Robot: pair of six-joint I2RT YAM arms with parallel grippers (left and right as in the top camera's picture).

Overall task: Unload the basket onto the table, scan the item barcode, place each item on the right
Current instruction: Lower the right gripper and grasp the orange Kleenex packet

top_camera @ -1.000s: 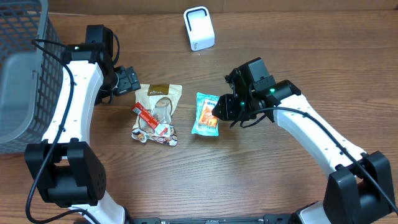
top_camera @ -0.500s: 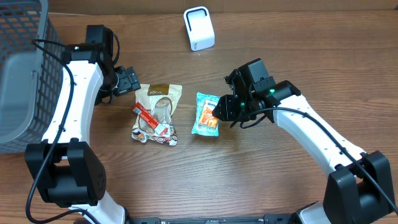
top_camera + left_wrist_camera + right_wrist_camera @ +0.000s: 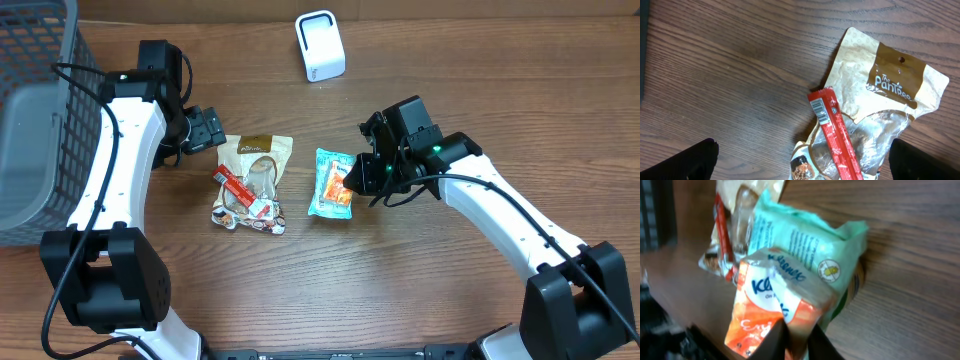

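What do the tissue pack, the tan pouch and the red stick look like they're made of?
Tissue pack: thin, soft plastic film, slightly glossy; it creases and crumples. Tan pouch: probably matte kraft-look paper or film, wrinkled, with a clear shiny window showing its contents. Red stick: glossy plastic or foil wrapper, judging by its sheen.

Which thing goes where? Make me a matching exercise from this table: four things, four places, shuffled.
Things:
1. white scanner
2. grey basket
3. red stick packet
4. Kleenex pack

Places:
A. pinched in the right hand
B. lying on the Pantree pouch
C. left edge of the table
D. far edge of the table, near the middle

Pairs: 1-D, 2-C, 3-B, 4-A
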